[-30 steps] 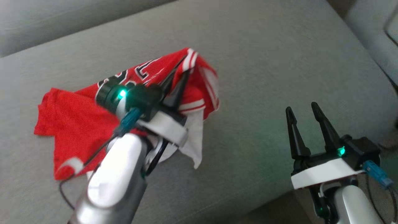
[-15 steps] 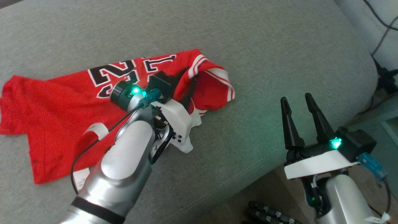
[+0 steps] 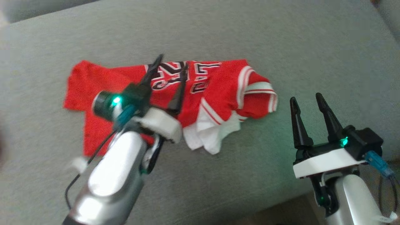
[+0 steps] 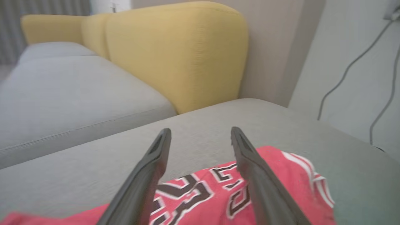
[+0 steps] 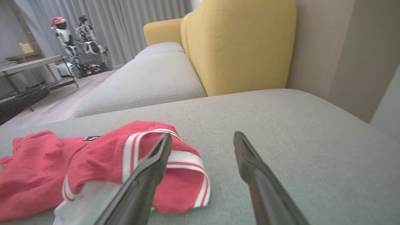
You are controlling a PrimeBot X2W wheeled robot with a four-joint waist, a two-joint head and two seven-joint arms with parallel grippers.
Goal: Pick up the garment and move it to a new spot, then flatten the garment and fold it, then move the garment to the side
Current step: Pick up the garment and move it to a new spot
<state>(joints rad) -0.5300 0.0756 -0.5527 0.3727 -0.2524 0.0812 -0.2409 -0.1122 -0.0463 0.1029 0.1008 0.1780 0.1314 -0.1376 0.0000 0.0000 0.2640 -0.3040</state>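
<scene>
Jersey point(image 3: 218, 87) lies bunched on the sofa cushion point(image 3: 281, 37), likely set down for flattening; left jaws gape empty above its lettering, right jaws open beside its striped edge.

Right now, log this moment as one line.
left gripper: open over jersey | right gripper: open, empty, beside jersey | jersey: crumpled on grey cushion

I log: crumpled red jersey point(image 3: 103, 78), soft matt knit cloth; broad grey sofa cushion point(image 3: 281, 40), coarse woven fabric; rounded silver forearm shell point(image 3: 109, 178), glossy, smooth.
</scene>
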